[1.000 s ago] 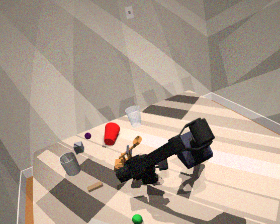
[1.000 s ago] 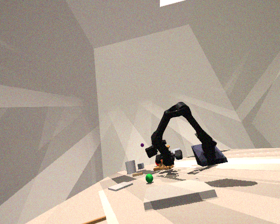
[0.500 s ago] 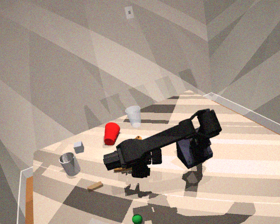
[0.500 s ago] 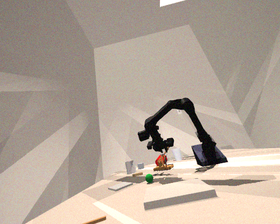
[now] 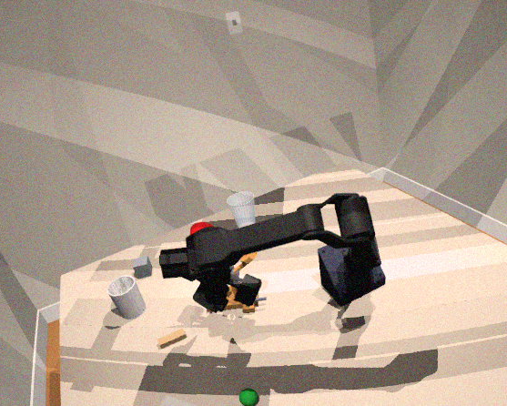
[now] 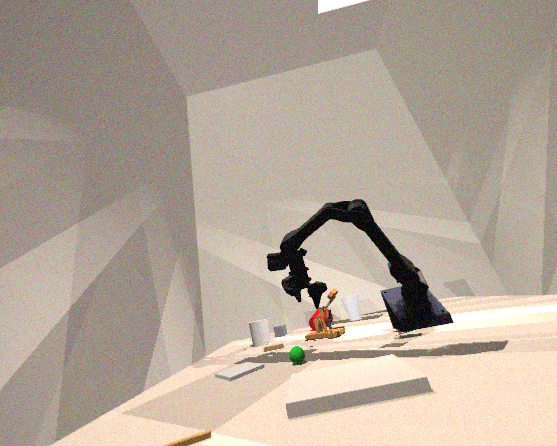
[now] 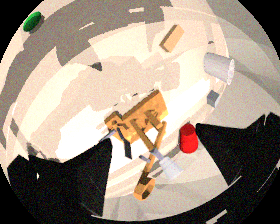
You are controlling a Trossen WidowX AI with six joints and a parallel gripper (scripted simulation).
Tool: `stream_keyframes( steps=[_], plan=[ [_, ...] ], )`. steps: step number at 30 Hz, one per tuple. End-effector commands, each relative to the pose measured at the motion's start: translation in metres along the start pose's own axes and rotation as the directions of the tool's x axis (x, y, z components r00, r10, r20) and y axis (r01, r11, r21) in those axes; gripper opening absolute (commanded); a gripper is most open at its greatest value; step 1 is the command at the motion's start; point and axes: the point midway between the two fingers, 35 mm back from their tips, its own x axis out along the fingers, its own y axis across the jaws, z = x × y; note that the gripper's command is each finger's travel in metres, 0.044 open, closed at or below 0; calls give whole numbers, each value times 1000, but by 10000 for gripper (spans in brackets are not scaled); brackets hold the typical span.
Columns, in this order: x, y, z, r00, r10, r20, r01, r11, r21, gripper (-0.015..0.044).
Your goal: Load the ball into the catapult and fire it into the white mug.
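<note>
The orange catapult (image 5: 248, 309) (image 6: 326, 334) (image 7: 157, 103) stands on the table, its throwing arm raised and leaning. No ball shows in the arm's cup (image 6: 333, 294) (image 7: 144, 190). My gripper (image 5: 230, 296) (image 6: 308, 304) (image 7: 156, 136) is open and empty above the catapult, fingers wide apart. The white tapered mug (image 5: 243, 210) (image 6: 352, 308) (image 7: 170, 168) stands upright behind the catapult; its lower part is hidden by my arm in the top view. Whether a ball lies in it cannot be seen.
A red cup (image 5: 201, 228) (image 6: 313, 317) (image 7: 189, 139) stands near the catapult. A grey mug (image 5: 128, 300) (image 6: 260, 333) (image 7: 218, 67), a grey cube (image 5: 143, 268) (image 6: 280, 330) (image 7: 213, 98) and a wooden block (image 5: 172, 339) (image 6: 274, 347) (image 7: 172, 38) lie beyond. A green ball (image 5: 248, 397) (image 6: 297, 355) (image 7: 32, 22) lies apart.
</note>
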Motion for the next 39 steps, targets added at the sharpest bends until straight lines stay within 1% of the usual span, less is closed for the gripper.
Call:
stream_keyframes(
  steps=[1, 11, 22, 31, 39],
  plan=[
    [-1, -20, 3, 998, -22, 64, 15, 995, 100, 440],
    [-1, -78, 6, 969, -83, 232, -10, 927, 374, 440],
    [-5, -146, -3, 896, -176, 407, -124, 782, 611, 440],
    [-11, -197, -27, 810, -261, 526, -268, 632, 727, 440],
    [-16, -237, -60, 719, -337, 608, -414, 494, 764, 440]
  ],
)
